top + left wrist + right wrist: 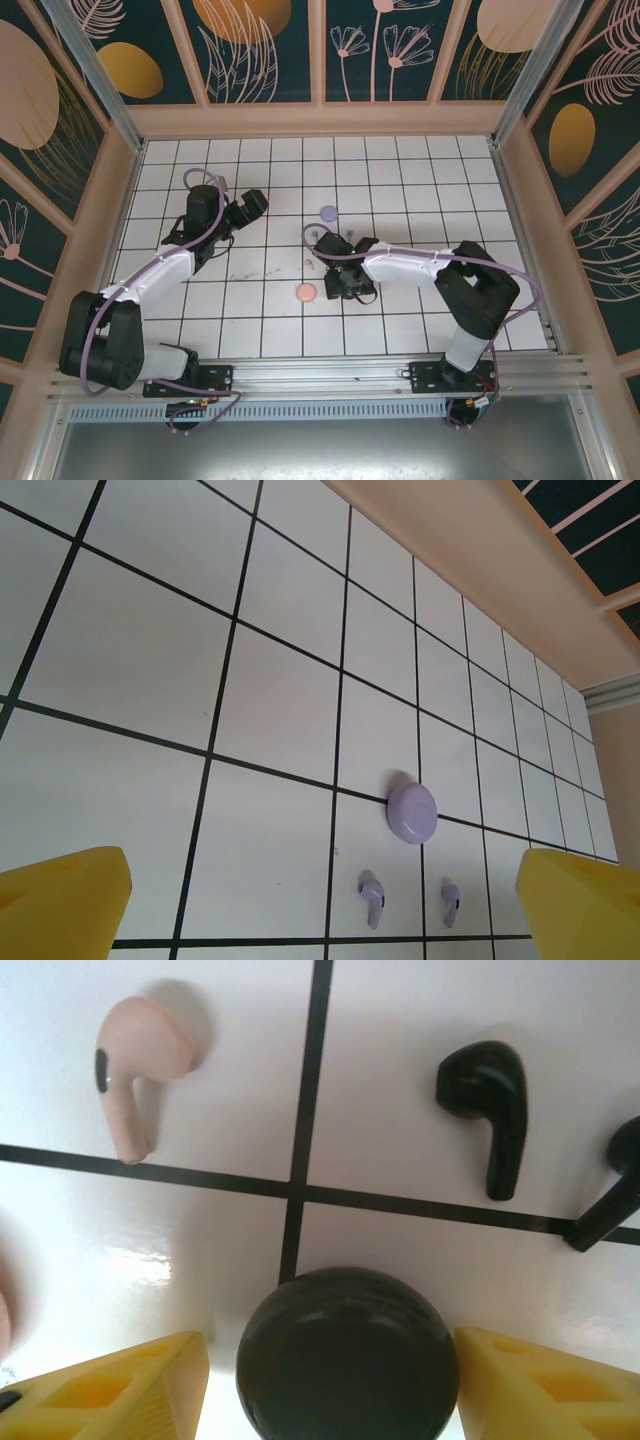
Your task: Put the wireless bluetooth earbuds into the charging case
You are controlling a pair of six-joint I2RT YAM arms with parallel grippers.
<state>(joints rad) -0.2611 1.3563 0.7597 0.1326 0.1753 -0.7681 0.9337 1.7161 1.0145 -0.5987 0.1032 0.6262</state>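
The white tiled worktop (420,330) is boxed by a peach rim (320,122) on the left, far and right sides, and a metal rail (330,385) runs along the near edge. Bare tiles lie open at the far right and near left, and both arms reach into the middle.

The left jaws are released. Their yellow fingertips (60,905) stand wide apart over empty tile, left of the lilac case (411,812). Two lilac earbuds (372,898) lie flat just beside that case, on the side facing these jaws and ahead of the gap. They are roughly parallel, heads toward the case and stems toward the jaws.

The right jaws straddle the round black case (347,1355) near the pink case (306,293). They are not clamped: a sliver of tile shows between one fingertip (150,1380) and the case. Just beyond the tips lie a pink earbud (135,1060) and a black earbud (487,1100), well apart from each other, heads away and stems toward the jaws. A second black earbud (612,1195) is cut off at the frame edge, its stem slanted.
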